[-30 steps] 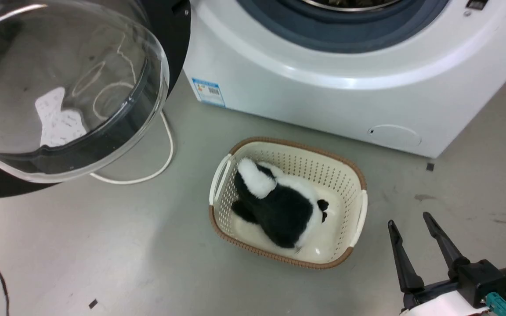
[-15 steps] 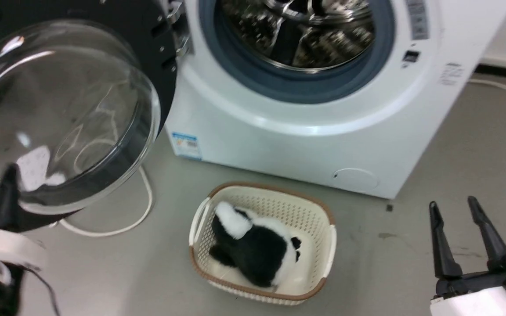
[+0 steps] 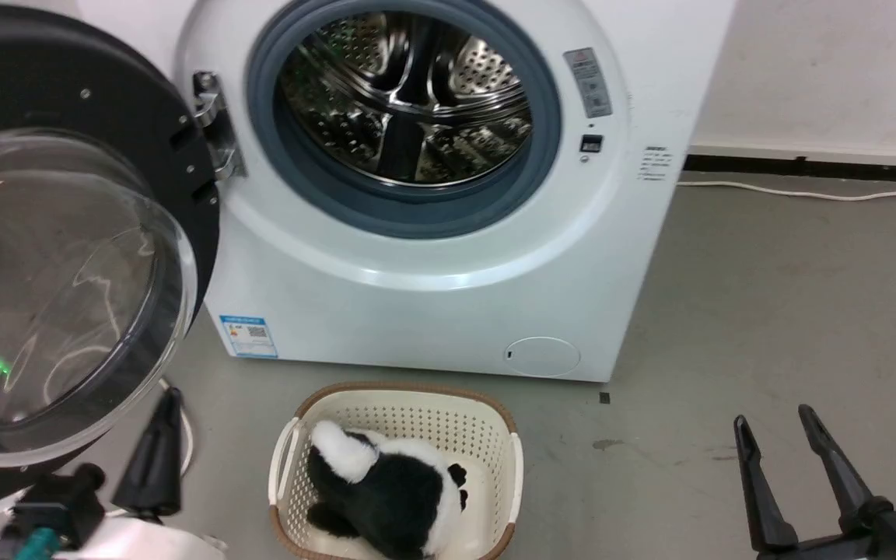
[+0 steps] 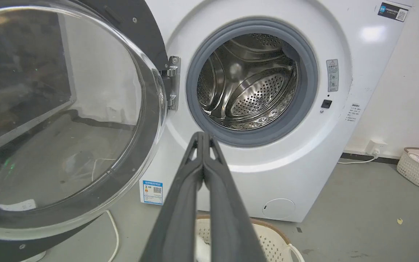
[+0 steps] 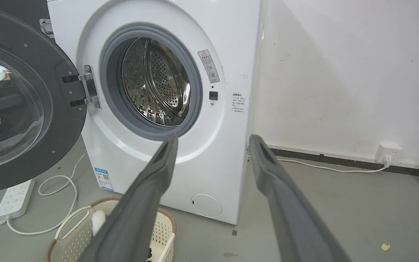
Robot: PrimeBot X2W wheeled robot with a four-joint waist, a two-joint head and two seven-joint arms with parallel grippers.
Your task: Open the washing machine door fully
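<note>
One washing machine door [image 3: 51, 295]: swung wide on its hinge [image 3: 215, 128] to the left of the frame in the head view, glass bowl facing outward; drum mouth [image 3: 409, 101] fully bare
Task progress: looks all but done; at most a last bit of swing is left; whether the hinge is at its stop I cannot tell
Right gripper [image 3: 773, 424]: lower right of the head view; fingers spread, holding nothing, well apart from the door
Left gripper [image 4: 202, 138]: fingers pressed together, pinching nothing; near the door's lower rim; touching or not, I cannot tell
</note>
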